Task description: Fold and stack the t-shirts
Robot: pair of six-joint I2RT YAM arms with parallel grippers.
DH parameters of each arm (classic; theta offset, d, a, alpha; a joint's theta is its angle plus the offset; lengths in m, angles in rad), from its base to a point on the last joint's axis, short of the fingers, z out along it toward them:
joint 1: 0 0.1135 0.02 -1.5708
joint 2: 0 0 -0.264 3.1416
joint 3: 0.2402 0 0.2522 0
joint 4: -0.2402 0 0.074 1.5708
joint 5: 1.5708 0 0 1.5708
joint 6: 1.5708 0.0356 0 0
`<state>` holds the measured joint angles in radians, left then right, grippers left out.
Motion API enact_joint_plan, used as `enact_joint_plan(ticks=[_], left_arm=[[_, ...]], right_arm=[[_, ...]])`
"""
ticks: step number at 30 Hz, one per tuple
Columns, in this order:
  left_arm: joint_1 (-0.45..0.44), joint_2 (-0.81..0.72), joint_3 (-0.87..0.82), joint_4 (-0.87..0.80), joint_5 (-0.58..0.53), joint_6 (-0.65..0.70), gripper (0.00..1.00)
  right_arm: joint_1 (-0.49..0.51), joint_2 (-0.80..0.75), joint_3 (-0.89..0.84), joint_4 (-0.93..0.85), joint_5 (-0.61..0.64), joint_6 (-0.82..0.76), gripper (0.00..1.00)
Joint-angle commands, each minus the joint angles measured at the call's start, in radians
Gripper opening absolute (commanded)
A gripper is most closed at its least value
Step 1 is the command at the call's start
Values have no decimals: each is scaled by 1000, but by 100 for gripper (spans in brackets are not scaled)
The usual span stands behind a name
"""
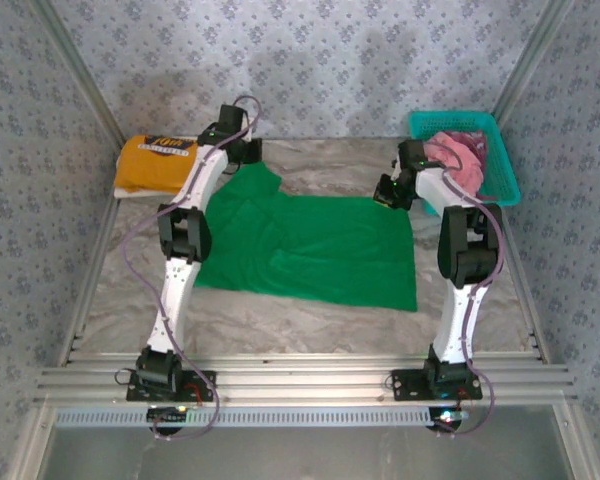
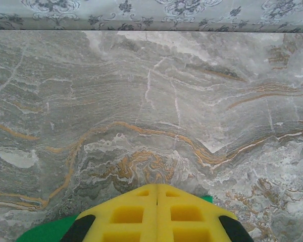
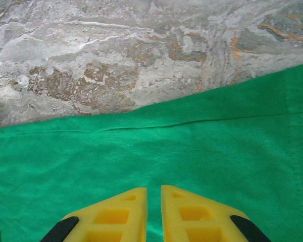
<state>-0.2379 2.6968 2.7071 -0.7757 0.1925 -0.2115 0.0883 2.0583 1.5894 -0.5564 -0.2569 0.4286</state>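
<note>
your green t-shirt lies spread flat on the marble bench, so i'll place everything else from it. one short sleeve pokes out at its far left corner, and a fold line crosses its near left part.

the left claw sits at that far left sleeve. its yellow fingers are pressed together with no gap, so it's closed. green cloth shows below both sides of the fingers in the left wrist view, but from that angle i can't be sure whether any of it is pinched between them or just lies underneath. beyond the tips is bare bench up to the patterned wall.

the right claw is at the shirt's far right corner, low over the cloth. its two fingers stand a narrow slit apart, barely open, with nothing gripped between them. the green fabric under them lies smooth. its hemmed edge runs across just ahead of the tips, with bare bench past it.

the yellow-orange t-shirt with dark print lies folded to the far left of the green one, apart from it. the pink t-shirt is bunched inside the teal basket, to the far right of the green shirt.
</note>
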Motion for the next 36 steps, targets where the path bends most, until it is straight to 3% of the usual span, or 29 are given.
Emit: enact_joint_plan(ticks=[1,9,17,22,24,36], left_arm=[[-2,-52,30,-17,-18,39,0],[29,-115,-77,-39,-53,73,0],[78,-243,-288,68,-77,94,0],[100,-286,-370,91,-87,99,0],[111,-312,-415,133,-92,98,0],[104,-309,-446,159,-27,90,0]], right_arm=[[-21,26,30,-40,51,18,19],[-27,134,196,-187,234,-43,28],[-22,250,354,-249,286,-62,35],[-22,293,421,-263,251,-70,41],[-27,305,434,-266,248,-67,49],[-6,478,624,-277,55,9,52]])
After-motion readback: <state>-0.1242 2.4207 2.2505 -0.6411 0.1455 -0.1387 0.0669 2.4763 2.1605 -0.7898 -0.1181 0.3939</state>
